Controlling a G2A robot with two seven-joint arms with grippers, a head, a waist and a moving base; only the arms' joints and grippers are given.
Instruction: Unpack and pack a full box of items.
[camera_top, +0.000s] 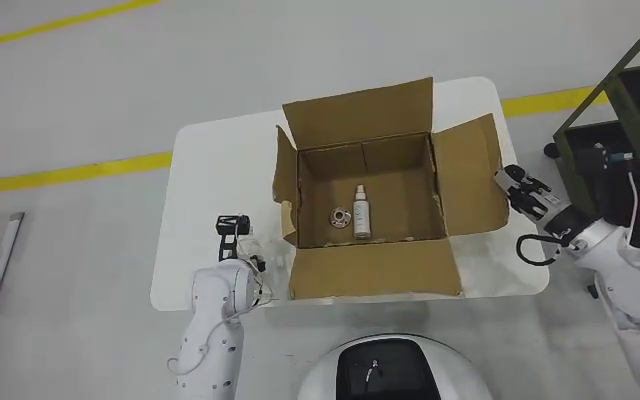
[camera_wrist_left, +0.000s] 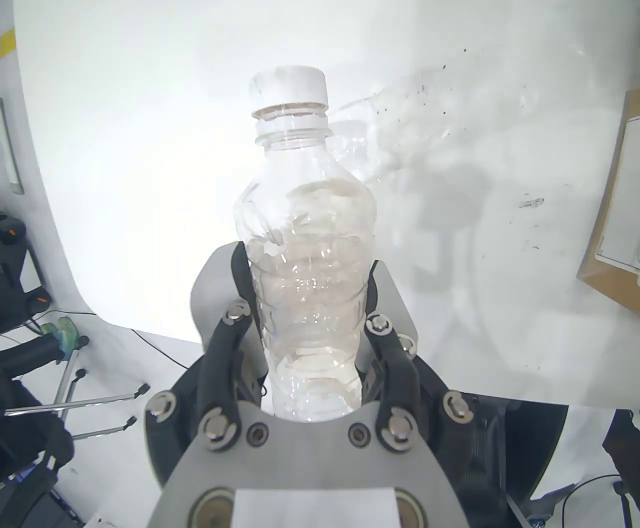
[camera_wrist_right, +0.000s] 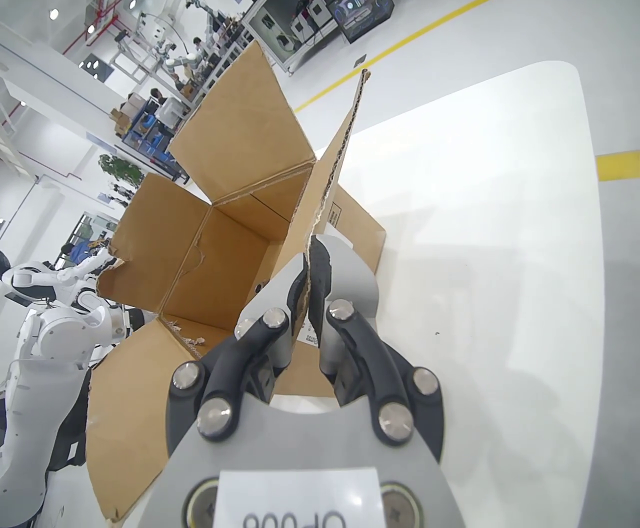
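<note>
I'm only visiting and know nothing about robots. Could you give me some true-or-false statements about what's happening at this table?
1. The left gripper holds a clear bottle with a white cap. True.
2. The cardboard box is taped shut. False: all its flaps are folded open.
3. The right gripper is clamped on the box's side flap. True.
4. The box is empty. False: a spray bottle and a round metal part lie on its floor.
</note>
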